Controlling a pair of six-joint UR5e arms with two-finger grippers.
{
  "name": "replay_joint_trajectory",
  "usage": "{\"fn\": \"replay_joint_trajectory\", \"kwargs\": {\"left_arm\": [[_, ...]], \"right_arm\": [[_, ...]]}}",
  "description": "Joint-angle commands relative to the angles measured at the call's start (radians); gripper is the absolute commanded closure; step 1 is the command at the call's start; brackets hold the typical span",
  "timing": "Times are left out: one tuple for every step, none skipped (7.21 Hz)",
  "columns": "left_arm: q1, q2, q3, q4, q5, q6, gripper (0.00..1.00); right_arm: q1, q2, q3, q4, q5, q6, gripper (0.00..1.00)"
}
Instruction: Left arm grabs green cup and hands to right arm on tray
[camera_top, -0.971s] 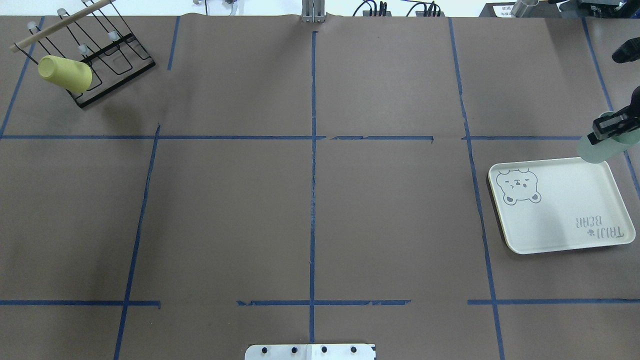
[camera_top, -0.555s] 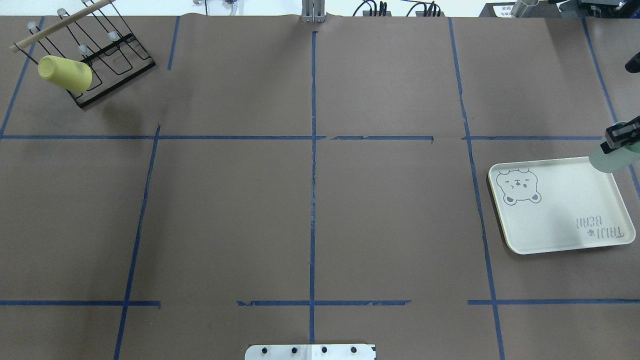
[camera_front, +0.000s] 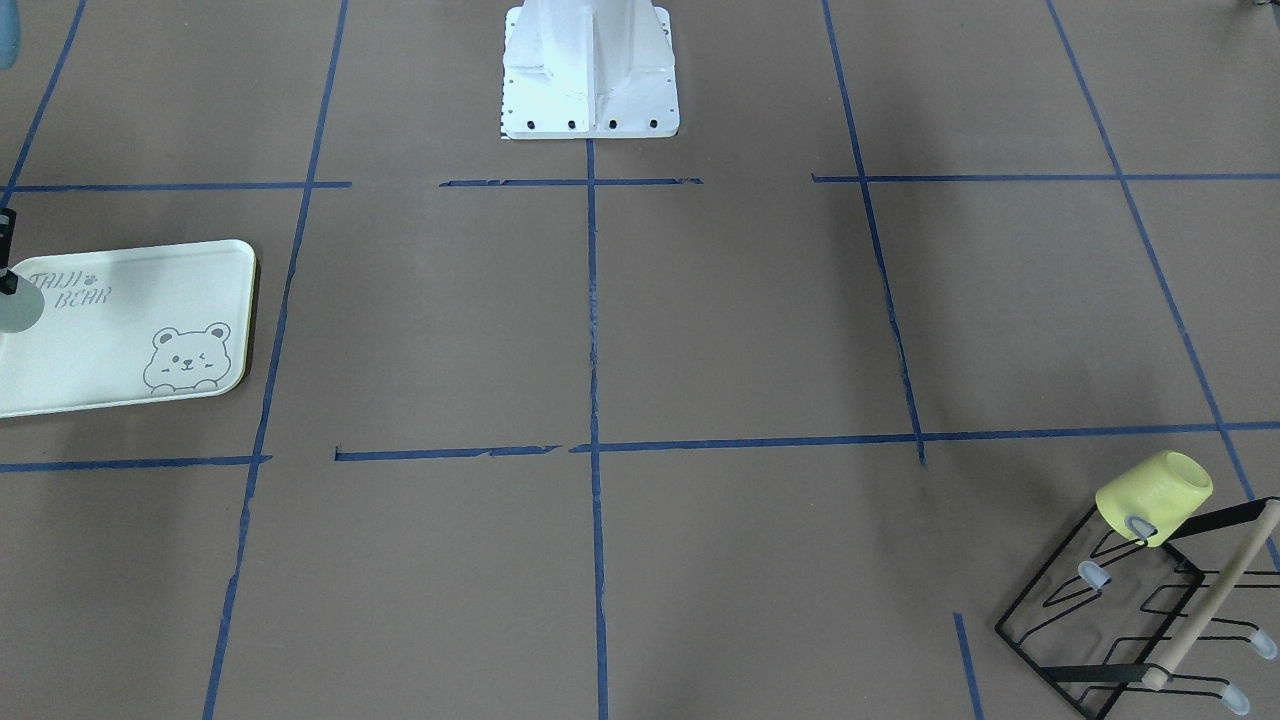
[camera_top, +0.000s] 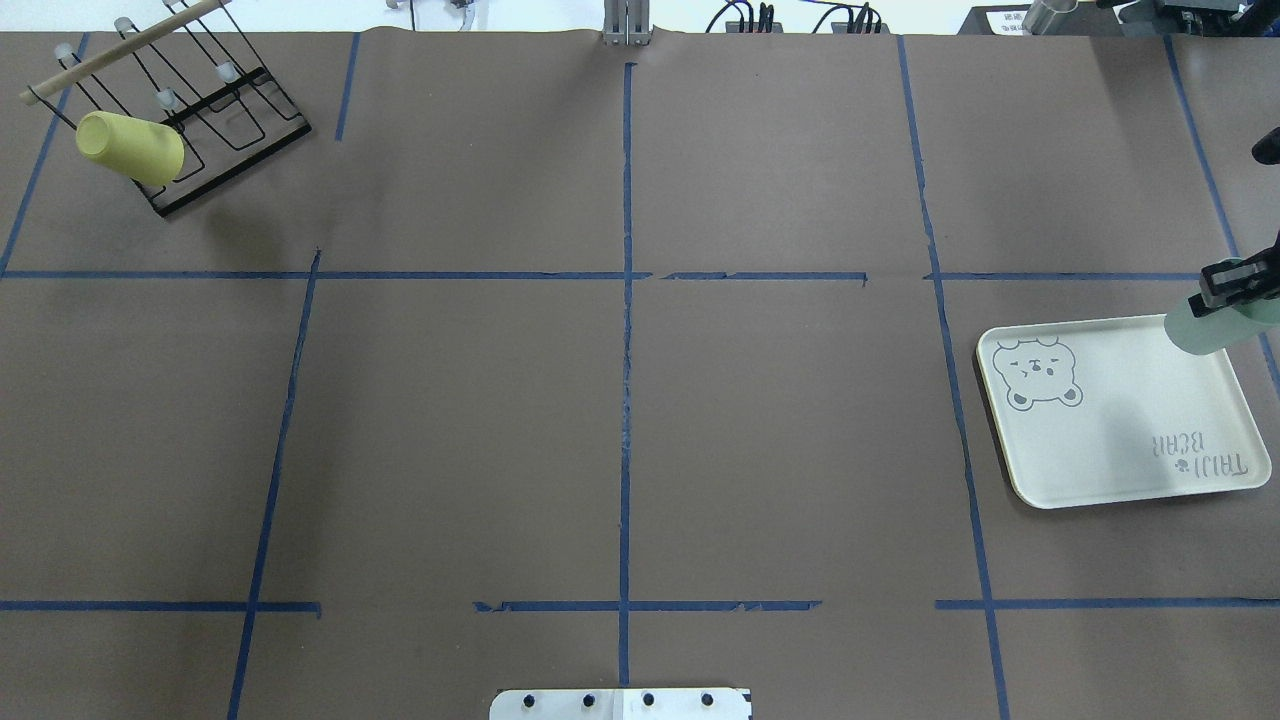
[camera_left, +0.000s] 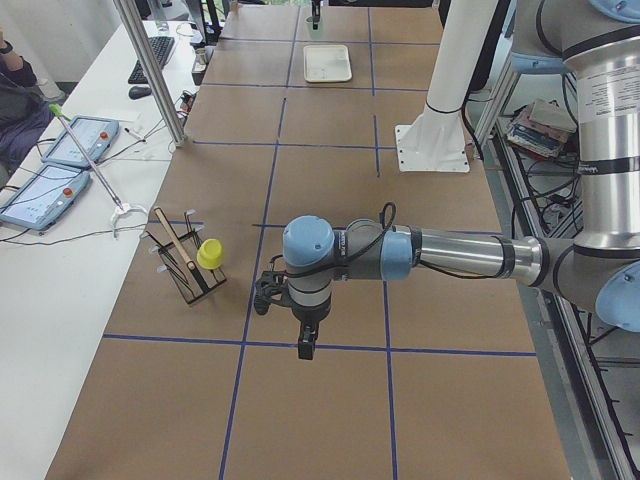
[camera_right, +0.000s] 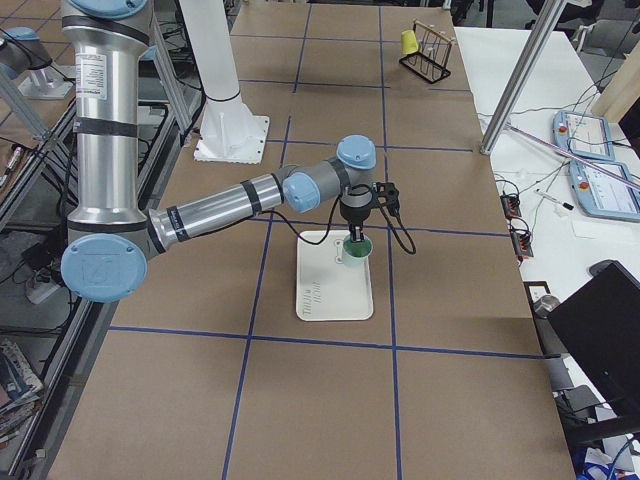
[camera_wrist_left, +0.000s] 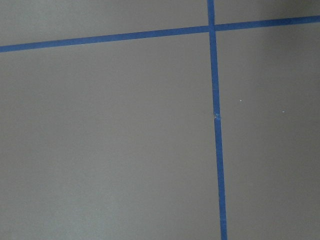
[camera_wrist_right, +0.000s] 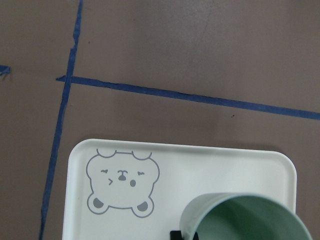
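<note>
The right gripper (camera_top: 1226, 294) is shut on the rim of the green cup (camera_top: 1201, 330) and holds it upright over the far right corner of the tray (camera_top: 1100, 430). The right wrist view shows the cup's open mouth (camera_wrist_right: 250, 220) above the tray (camera_wrist_right: 200, 165), beside the bear drawing. The cup (camera_right: 354, 257) hangs low over the tray (camera_right: 330, 290); I cannot tell whether it touches. The cup (camera_front: 14, 310) also shows in the front view. The left gripper (camera_left: 305, 346) shows only in the left side view, over bare table, and I cannot tell if it is open or shut.
A yellow cup (camera_top: 130, 147) hangs on a black wire rack (camera_top: 235, 110) at the far left corner. The robot's white base (camera_front: 590, 80) stands at the near middle edge. Blue tape lines cross the brown table.
The right gripper with the green cup has shifted toward the robot's side and now sits over the tray's far right corner. The left gripper has also moved a little sideways; nothing else moved.
</note>
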Motion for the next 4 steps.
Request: {"fn": "replay_joint_trajectory", "kwargs": {"left_arm": [[0.002,0.029,0.008,0.002,0.001,-0.001,0.00],[0.002,0.031,0.008,0.000,0.000,-0.001,0.00],[0.002,0.031,0.007,0.000,0.000,-0.001,0.00],[0.002,0.031,0.001,0.002,0.000,-0.001,0.00]], "right_arm": [[-0.094,-0.109,-0.014,0.273,-0.071,0.187,1.00],[-0.129,-0.133,-0.015,0.300,-0.109,0.201,0.99],[-0.158,-0.143,-0.020,0.302,-0.157,0.201,0.98],[-0.178,-0.147,-0.027,0.303,-0.192,0.201,0.94]]}}
